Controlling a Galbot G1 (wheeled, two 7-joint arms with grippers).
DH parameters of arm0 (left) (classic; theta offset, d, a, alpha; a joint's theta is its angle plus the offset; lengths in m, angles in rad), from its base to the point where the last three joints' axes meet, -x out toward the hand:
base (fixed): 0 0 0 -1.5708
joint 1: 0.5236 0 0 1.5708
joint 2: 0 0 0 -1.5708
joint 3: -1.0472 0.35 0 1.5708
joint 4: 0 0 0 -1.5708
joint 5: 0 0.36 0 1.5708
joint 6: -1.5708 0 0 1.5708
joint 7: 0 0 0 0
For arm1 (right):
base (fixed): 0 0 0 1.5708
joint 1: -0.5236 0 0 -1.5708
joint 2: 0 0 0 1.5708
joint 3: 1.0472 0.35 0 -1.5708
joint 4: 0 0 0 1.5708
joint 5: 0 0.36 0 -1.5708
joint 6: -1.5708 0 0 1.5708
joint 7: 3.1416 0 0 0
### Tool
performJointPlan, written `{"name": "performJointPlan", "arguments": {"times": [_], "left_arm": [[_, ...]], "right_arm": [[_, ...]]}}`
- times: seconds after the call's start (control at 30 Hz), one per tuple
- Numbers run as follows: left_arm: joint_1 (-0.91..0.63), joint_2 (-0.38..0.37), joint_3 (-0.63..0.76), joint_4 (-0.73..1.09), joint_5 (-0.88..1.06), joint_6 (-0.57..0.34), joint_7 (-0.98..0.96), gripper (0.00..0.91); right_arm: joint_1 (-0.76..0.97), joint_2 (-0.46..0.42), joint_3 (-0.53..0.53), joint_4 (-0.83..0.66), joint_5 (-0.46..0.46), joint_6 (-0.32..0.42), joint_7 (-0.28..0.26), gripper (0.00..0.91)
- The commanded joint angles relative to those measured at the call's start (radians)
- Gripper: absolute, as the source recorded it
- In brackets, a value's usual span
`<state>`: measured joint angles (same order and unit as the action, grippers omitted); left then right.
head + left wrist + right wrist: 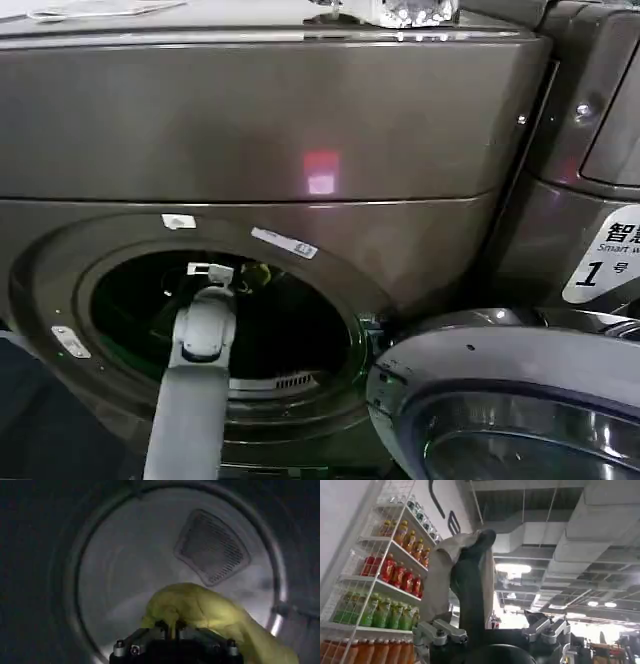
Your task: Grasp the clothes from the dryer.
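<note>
Yellow-green cloth (210, 612), soft, light, crumpled, lay inside the dryer (300, 130) drum, pinched at a raised fold by the left gripper (172, 626) jaws; right gripper (490, 630) jaws stood open, a grey-white garment (462, 575) draped over them.

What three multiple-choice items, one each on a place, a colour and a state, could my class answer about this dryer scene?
1. Where is the left gripper?
A. Inside the drum of the large dark bronze-grey front-loading dryer.
B. On its top panel.
C. Under the machine.

2. What colour is the small soft cloth between the left gripper's fingers?
A. Red.
B. Yellow-green.
C. Blue.

3. How is the dryer's round glass-fronted door?
A. Shut.
B. Swung open.
C. Taped over.

Answers:
1. A, the arm passes through the porthole.
2. B, the left wrist view shows it yellow-green.
3. B, the door hangs beside the open porthole.

The right gripper, draped with grey fabric, is near bottle shelves.
</note>
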<state>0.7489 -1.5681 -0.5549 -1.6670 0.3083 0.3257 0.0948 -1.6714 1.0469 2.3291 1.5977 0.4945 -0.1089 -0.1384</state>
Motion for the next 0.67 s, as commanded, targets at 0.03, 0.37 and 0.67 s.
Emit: {"name": "performJointPlan", "arguments": {"times": [0.03,0.37,0.67], "left_arm": [[0.01,-0.019,0.024,-0.008,-0.152,0.003,-0.174,0.0],[0.005,-0.014,0.022,-0.022,-0.191,0.013,-0.179,0.0],[0.011,0.0,0.022,-0.031,-0.203,0.018,-0.169,0.0]], "right_arm": [[0.004,-0.005,0.005,-0.007,-0.008,0.01,0.023,0.907],[0.001,-0.001,0.039,0.019,-0.013,-0.029,0.013,0.907],[0.001,-0.003,0.04,0.022,-0.021,-0.033,0.017,0.907]]}}
